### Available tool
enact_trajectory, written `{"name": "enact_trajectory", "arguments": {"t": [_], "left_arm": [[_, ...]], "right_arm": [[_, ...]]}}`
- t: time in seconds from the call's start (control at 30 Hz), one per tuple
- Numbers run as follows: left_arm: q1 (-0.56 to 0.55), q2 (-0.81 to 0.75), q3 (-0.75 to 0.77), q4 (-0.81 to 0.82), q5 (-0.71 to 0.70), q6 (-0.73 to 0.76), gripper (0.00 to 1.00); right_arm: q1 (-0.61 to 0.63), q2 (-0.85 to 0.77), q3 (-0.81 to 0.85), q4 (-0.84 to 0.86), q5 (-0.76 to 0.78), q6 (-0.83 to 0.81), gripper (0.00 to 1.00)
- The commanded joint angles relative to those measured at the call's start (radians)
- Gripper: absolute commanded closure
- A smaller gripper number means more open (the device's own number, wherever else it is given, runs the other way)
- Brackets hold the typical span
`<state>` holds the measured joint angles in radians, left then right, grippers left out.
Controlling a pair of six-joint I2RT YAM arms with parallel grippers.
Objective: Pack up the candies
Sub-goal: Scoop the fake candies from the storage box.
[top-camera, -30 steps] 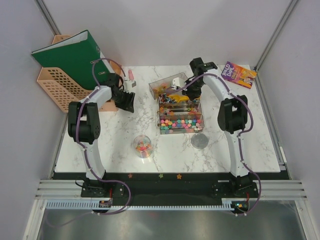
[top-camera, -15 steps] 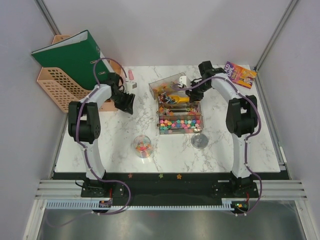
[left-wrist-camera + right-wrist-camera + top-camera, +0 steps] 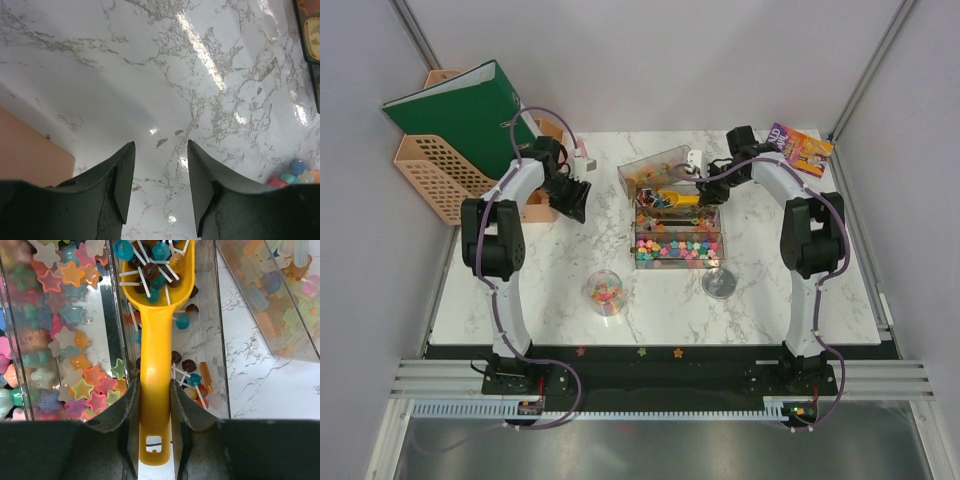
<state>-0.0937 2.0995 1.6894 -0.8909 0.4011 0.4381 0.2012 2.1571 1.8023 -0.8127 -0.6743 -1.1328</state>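
The candies are small star-shaped sweets in many colours, filling the near compartment (image 3: pixel 675 247) of a clear bin (image 3: pixel 724 240); more of them sit in a clear cup (image 3: pixel 605 292). In the right wrist view the stars (image 3: pixel 65 340) lie left of a divider. My right gripper (image 3: pixel 154 390) (image 3: pixel 706 186) is shut on the handle of an orange-yellow scoop (image 3: pixel 156 340) (image 3: pixel 672 198), whose bowl holds small lollipops (image 3: pixel 150 265) over the bin's back compartment. My left gripper (image 3: pixel 160 147) (image 3: pixel 572 200) hangs open over bare marble at the back left, holding nothing.
A round lid (image 3: pixel 718 283) lies in front of the bin. A second clear box of sweets (image 3: pixel 655 168) stands behind it. A green binder (image 3: pixel 455 115) leans on a peach crate (image 3: pixel 430 175) at the far left. A purple book (image 3: pixel 798 148) lies at the back right.
My right wrist has turned, still gripping the scoop handle, while the scoop bowl stays over the bin. My left gripper has stayed about where it was.
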Motion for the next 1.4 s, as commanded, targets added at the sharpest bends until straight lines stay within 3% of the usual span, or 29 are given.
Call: {"name": "enact_trajectory", "arguments": {"t": [0.0,0.37,0.53,0.63,0.77,1.2,1.3,1.37], "left_arm": [[0.005,0.03,0.094,-0.055,0.002,0.054,0.47],[0.003,0.059,0.159,-0.094,-0.007,0.051,0.47],[0.002,0.053,0.161,-0.095,-0.012,0.054,0.47],[-0.003,0.048,0.156,-0.094,-0.015,0.057,0.47],[-0.008,0.039,0.145,-0.095,-0.019,0.057,0.47],[-0.014,0.037,0.112,-0.094,-0.03,0.06,0.47],[-0.015,0.037,0.113,-0.094,-0.033,0.062,0.47],[-0.017,0.037,0.112,-0.094,-0.034,0.062,0.47]], "right_arm": [[0.001,-0.069,-0.029,-0.055,-0.163,0.001,1.0],[-0.02,-0.138,-0.109,-0.054,-0.185,-0.039,1.0],[-0.016,-0.073,-0.066,-0.077,-0.116,-0.025,1.0],[-0.002,-0.007,0.015,-0.14,-0.032,-0.044,0.91],[0.007,0.04,0.084,-0.204,0.01,-0.074,0.71],[0.04,0.092,0.126,-0.223,0.035,-0.107,0.53],[0.043,0.104,0.137,-0.221,0.03,-0.099,0.58],[0.043,0.112,0.152,-0.227,0.024,-0.091,0.74]]}}
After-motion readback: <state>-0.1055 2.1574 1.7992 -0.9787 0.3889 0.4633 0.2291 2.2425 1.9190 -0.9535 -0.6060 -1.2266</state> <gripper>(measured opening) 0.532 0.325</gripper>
